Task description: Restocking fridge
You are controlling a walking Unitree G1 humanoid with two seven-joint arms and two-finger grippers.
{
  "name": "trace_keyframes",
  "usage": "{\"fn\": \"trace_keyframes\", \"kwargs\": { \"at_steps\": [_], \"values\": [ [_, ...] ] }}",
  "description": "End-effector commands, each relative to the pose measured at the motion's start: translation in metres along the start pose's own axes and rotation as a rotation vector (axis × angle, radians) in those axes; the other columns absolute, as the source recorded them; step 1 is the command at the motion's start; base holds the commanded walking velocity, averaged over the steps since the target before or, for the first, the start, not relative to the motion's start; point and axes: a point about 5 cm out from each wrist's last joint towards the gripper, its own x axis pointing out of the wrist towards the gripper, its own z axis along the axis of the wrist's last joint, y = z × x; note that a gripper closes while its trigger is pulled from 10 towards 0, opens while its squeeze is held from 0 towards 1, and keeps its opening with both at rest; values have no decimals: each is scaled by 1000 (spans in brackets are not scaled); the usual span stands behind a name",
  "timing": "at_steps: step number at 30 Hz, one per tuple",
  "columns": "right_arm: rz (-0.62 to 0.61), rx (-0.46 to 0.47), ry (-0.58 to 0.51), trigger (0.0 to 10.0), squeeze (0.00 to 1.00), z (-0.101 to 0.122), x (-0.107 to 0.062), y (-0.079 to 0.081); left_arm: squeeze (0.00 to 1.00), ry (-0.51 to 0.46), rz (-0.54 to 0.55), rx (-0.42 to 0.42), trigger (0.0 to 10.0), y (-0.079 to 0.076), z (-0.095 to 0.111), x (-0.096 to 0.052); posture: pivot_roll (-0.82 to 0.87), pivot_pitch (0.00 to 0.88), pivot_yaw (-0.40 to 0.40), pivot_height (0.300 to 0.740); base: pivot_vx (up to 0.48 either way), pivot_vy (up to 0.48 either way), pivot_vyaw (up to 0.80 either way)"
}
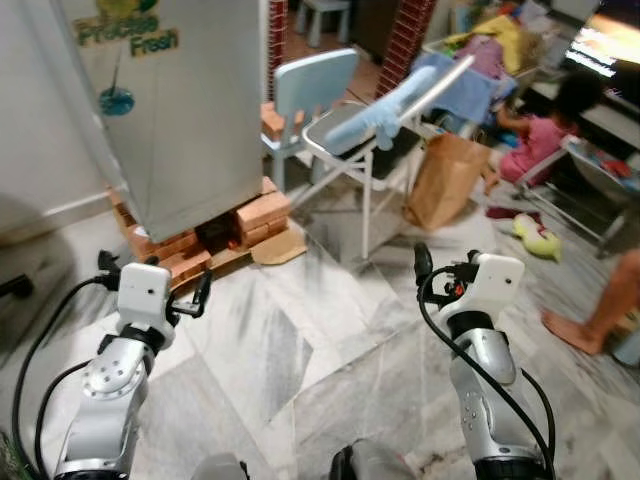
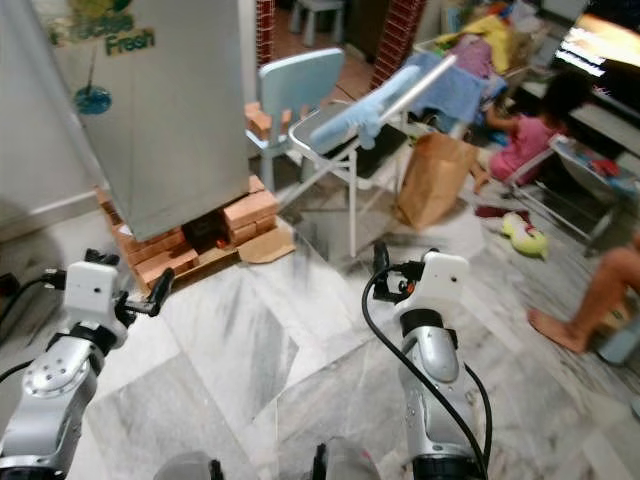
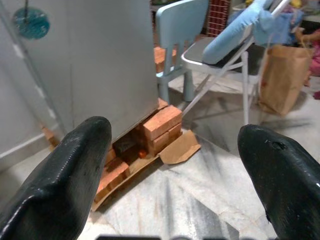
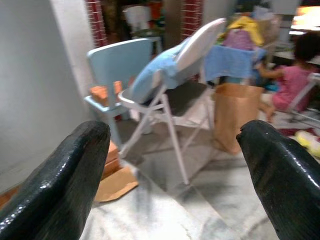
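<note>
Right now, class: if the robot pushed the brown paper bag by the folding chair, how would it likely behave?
The paper bag stands upright, leaning slightly and creased, so it would probably crumple or tip rather than slide. On smooth marble floor it might skid if its contents, hidden from here, are heavy.

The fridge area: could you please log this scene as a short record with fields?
fridge: grey fridge ahead on the left, door shut, raised on bricks
floor: marble, cardboard scrap by the bricks
seating: blue chair, white folding chair
bag: brown paper bag beside the folding chair
left pincer: open, holding nothing
right pincer: open, holding nothing
</note>
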Motion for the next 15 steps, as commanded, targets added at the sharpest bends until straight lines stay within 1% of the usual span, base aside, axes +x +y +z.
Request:
{"fn": "trace_keyframes", "kwargs": {
  "at_steps": [1,7,15],
  "values": [
    [-26,-17,-7,10000,0,4,1,-10,0,-18,-20,-24,10000,-8,4,4,14,88,-61,740,292,382,-800],
    [-19,-21,-17,10000,0,7,6,-8,0,-34,-42,11,10000,-8,7,5,15,83,-63,740,316,358,-800],
    [-14,-19,-16,10000,0,6,7,-6,0,-23,-12,8,10000,-1,4,4,24,80,-64,740,389,280,-800]
  ]
}}
